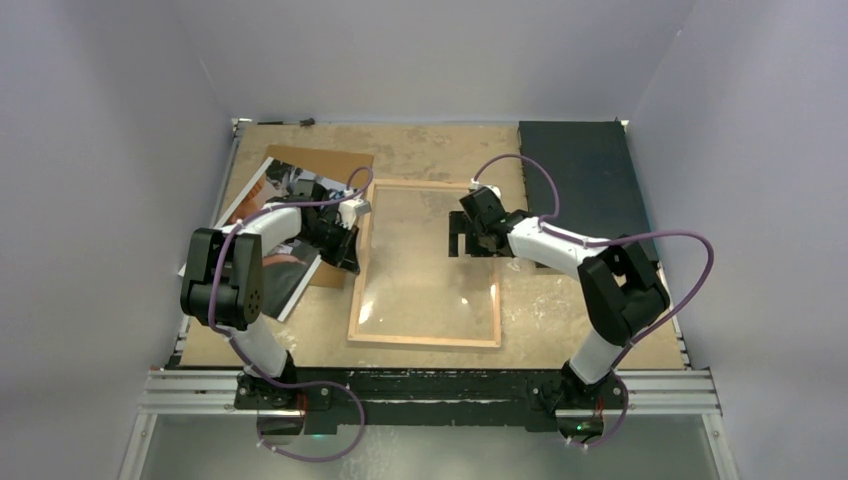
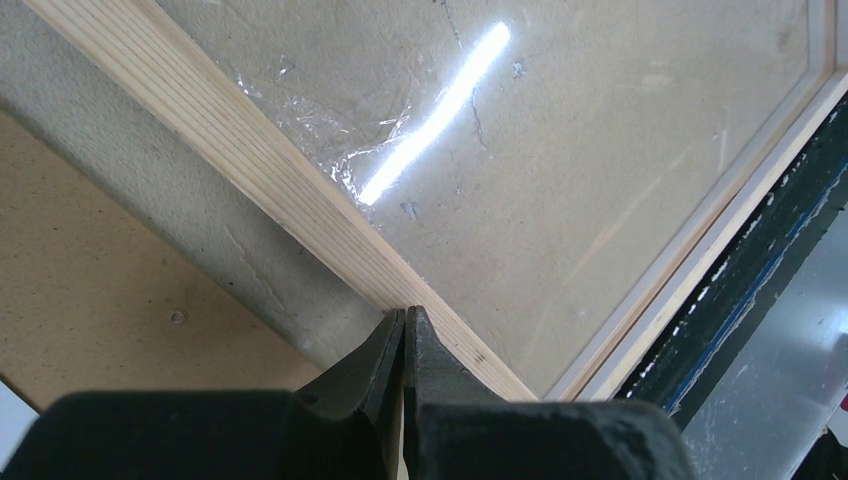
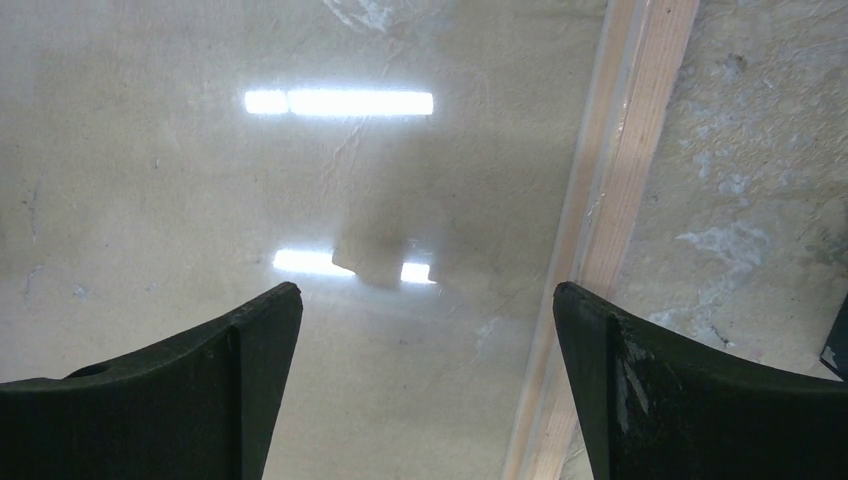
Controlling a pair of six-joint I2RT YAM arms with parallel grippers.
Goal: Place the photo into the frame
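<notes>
On the tan counter (image 1: 560,320) the photo (image 1: 272,186) lies at the left on a brown backing board (image 1: 325,162), beside the frame (image 1: 424,340), which rests wood-side up in the middle. The left jaws are closed at its left rail. The right jaws hang wide open over its pane.
</notes>
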